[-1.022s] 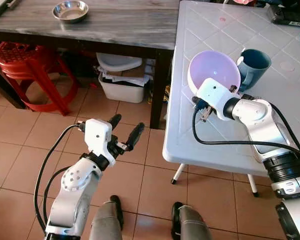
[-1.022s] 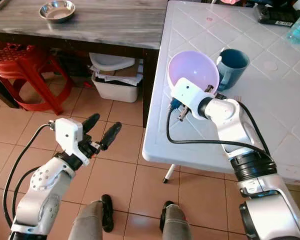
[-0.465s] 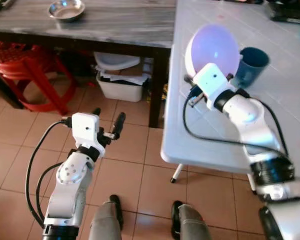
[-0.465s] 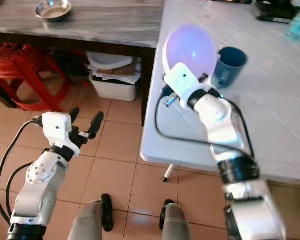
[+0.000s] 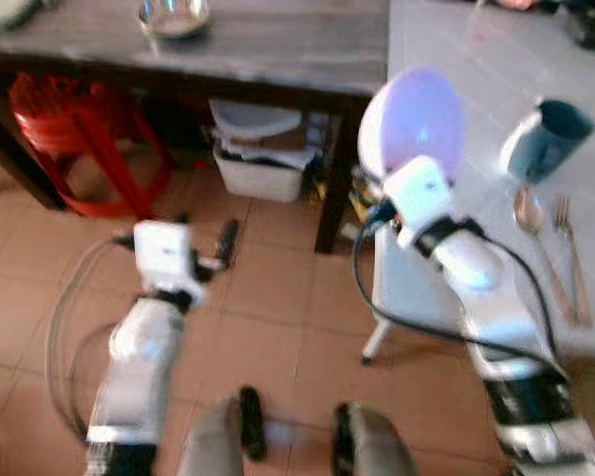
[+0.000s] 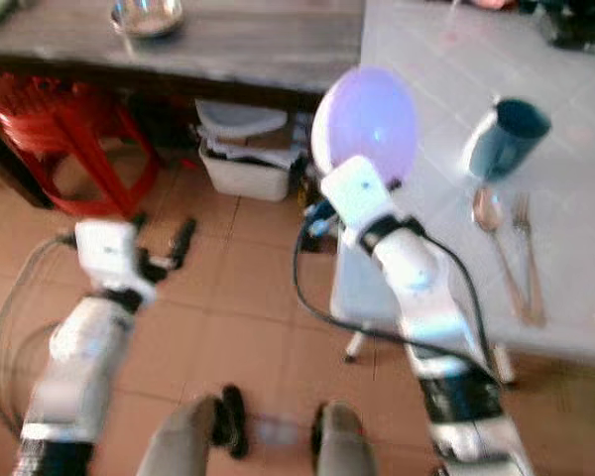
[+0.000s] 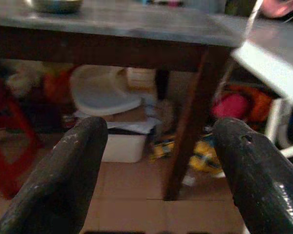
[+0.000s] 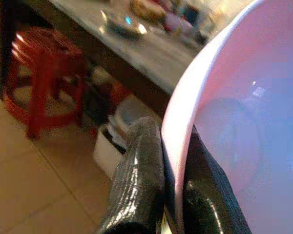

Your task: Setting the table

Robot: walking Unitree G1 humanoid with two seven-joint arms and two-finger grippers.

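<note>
Two feet [image 5: 297,441] of a person stand blurred at the bottom centre of the head views, on the tiled floor [image 5: 40,288]. Just above them, at lower left, the left gripper [image 5: 203,233] hangs over the tiles; in the left wrist view its two black fingers [image 7: 63,170] stand wide apart with nothing between them, pointing at the clutter under the dark table.

Right of centre, the silver right arm rises to the right gripper [image 8: 173,161], whose fingers pinch the rim of the pale lilac bowl [image 5: 414,121], one finger outside the wall and one inside. The bowl is held tilted almost on edge, in the upper middle of the frame, at the near left corner of the white table [image 5: 456,45].

On that white table at right lie a spoon [image 5: 532,220] and a fork [image 5: 569,248] side by side, with a dark teal mug [image 5: 541,141] just beyond them, near the bowl but apart from it.

Farther back, at upper left, a red plastic stool [image 5: 74,134] stands beside a white bin [image 5: 263,164] under the grey wooden table [image 5: 278,45], which carries a small steel bowl [image 5: 174,15].
</note>
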